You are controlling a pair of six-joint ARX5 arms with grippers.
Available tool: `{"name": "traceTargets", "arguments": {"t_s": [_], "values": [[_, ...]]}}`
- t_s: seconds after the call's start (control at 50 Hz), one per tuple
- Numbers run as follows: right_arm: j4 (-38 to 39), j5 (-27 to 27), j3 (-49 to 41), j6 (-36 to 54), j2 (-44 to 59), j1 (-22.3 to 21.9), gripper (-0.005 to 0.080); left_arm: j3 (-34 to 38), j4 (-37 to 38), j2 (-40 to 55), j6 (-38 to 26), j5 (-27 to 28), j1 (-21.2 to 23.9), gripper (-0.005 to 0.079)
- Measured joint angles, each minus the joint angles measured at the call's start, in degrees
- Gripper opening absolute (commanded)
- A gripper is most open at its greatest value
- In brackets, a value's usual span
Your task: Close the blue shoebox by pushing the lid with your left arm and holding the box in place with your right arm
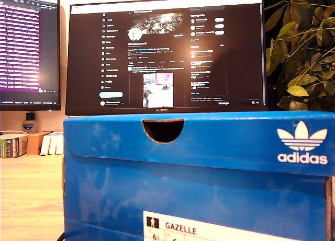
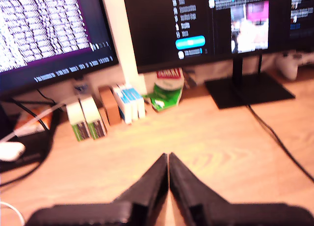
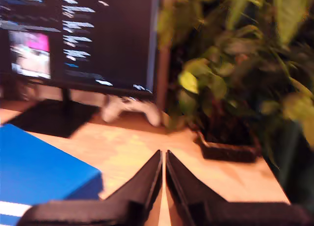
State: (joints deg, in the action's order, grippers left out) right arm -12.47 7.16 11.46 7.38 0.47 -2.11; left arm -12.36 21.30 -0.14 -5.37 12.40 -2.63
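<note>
Exterior view: blue shoebox point(image 1: 199, 194) fills the lower frame, very close to the camera, lid point(image 1: 209, 139) seated flat on the body. Lid front has a half-round finger notch point(image 1: 163, 130); white adidas trefoil logo point(image 1: 302, 143) toward the exterior view's right; white GAZELLE size label point(image 1: 209, 229) on the box front, cut off by the frame edge. No arm shows in this view.

Surface: light wood-grain tabletop point(image 2: 221, 142), warm lighting. Behind the box, a wide monitor point(image 1: 165, 53) showing a dark web page; a second monitor point(image 1: 29, 50) with purple-tinted text at the exterior view's left. Below that second monitor, a row of small cartons point(image 1: 29, 144) stands on the tabletop against the wall. A leafy potted plant point(image 1: 301, 47) stands at the exterior view's right.

First wrist view: my first claw point(image 2: 168, 160) has both fingers pressed together, tips meeting, nothing between them, poised over bare tabletop. Ahead of it: small cartons, a green packet point(image 2: 167, 96), the black monitor stand point(image 2: 250, 88), a dark cable point(image 2: 279, 142) trailing across the wood. Image blurred.

Second wrist view: my second claw point(image 3: 163, 157) likewise closed tight and empty. A corner of the blue shoebox lies just beside it. Beyond: a white game controller point(image 3: 130, 108) by the monitor base, the plant in a dark tray point(image 3: 230, 147). Also blurred.
</note>
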Motion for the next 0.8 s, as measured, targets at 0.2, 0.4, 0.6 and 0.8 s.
{"name": "traceTargets", "arguments": {"t_s": [0.2,0.4,0.6,0.8], "values": [[1.51,0.74,-5.66,0.02,0.00,0.00,-0.0010,2.89,-3.37,0.00,-0.87,0.04,0.00,-0.0016],[2.49,-2.71,-7.04,0.02,0.00,0.00,-0.0010,7.89,-5.79,-0.02,-0.87,0.07,0.00,-0.0016],[2.43,-5.75,-9.40,-0.26,0.00,0.00,-0.0010,9.42,-6.21,-0.02,-0.87,0.02,0.00,-0.0016],[2.29,-9.97,-10.23,-1.31,0.00,0.00,-0.0010,11.06,-8.55,-0.04,-0.07,-3.28,0.02,-0.0016]]}}
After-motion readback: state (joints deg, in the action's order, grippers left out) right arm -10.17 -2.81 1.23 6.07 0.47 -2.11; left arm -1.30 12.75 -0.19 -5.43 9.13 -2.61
